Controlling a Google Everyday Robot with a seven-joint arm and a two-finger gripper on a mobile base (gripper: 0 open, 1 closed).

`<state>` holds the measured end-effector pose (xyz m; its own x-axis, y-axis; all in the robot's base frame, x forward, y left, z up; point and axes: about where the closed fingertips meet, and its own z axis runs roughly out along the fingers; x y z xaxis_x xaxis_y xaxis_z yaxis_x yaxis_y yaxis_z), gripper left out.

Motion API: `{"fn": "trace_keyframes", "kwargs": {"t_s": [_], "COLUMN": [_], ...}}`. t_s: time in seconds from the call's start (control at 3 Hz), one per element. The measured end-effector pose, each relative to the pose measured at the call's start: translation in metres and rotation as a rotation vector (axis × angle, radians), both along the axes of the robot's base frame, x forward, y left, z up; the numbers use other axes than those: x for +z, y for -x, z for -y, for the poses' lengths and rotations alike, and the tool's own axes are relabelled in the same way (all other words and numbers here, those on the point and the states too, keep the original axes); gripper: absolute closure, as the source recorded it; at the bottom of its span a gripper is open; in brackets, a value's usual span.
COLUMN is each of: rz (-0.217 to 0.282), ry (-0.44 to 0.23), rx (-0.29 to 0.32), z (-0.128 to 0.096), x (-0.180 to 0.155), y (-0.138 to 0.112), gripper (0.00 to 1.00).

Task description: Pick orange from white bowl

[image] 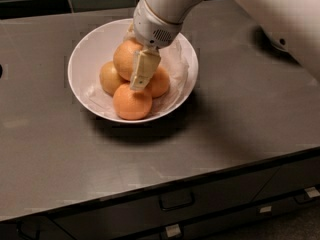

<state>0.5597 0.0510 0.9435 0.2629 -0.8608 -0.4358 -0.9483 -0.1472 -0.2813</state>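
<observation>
The white bowl stands on the grey counter, lined with crumpled white paper. It holds several oranges. The largest orange, tan and matte, sits on top of the pile toward the back. Smaller ones lie to its left, front and right. My gripper reaches down into the bowl from the upper right. It lies against the right side of the largest orange and hides part of it.
The grey counter runs to a front edge with drawers below. My white arm and body fill the upper right. A dark tiled wall runs along the back.
</observation>
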Motion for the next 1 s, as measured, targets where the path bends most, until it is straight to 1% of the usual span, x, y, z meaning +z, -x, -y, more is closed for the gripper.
{"fn": "trace_keyframes", "kwargs": {"t_s": [0.33, 0.67, 1.0], "rz": [-0.002, -0.005, -0.01], "ry": [0.001, 0.003, 0.005], "rx": [0.001, 0.003, 0.004], "z": [-0.0007, -0.0014, -0.002], "x": [-0.0015, -0.0034, -0.0059], "y": [-0.0006, -0.0015, -0.0026], "gripper": [0.26, 0.3, 0.3]}}
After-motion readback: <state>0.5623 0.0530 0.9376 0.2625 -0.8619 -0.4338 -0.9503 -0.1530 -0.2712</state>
